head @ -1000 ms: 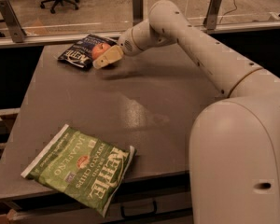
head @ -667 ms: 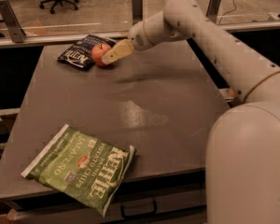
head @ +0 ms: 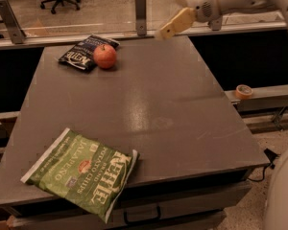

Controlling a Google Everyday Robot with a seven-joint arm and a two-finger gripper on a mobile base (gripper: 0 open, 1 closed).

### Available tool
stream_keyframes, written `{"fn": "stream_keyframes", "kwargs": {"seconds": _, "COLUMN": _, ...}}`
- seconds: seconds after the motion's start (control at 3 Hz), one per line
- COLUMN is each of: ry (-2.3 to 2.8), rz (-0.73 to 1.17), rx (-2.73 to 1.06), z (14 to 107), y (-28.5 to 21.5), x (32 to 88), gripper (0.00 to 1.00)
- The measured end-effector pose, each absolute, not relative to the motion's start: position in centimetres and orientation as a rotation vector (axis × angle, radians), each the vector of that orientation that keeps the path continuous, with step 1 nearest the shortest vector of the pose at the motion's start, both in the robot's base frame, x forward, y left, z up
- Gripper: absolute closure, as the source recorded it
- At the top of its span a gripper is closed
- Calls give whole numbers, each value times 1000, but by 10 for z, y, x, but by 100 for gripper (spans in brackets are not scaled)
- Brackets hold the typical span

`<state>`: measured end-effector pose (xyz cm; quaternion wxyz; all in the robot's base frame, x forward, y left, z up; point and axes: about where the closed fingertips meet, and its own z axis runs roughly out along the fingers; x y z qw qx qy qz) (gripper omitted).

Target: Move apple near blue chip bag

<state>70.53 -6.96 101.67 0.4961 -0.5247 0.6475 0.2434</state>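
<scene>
Gripper (head: 175, 25) aloft, clear of apple (head: 105, 56), empty, fully open | apple likely firm, smooth, rolls: grip across middle | touches blue chip bag (head: 81, 55)

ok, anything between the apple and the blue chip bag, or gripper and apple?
Nothing visible. The apple sits right against the blue chip bag, far left on the table. The gripper hangs above the far edge, right of the apple, with only bare tabletop between them. The green chip bag lies near-left, well clear.

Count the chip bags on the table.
2. The blue chip bag lies far left, beside the apple; the green chip bag lies near left. The gripper hangs above the far edge.
</scene>
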Motion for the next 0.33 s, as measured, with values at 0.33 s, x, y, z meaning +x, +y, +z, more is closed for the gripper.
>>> {"fn": "stream_keyframes", "kwargs": {"seconds": 0.33, "ry": 1546, "rz": 589, "rx": -1296, "z": 1026, "y": -72, "x": 700, "gripper": 0}}
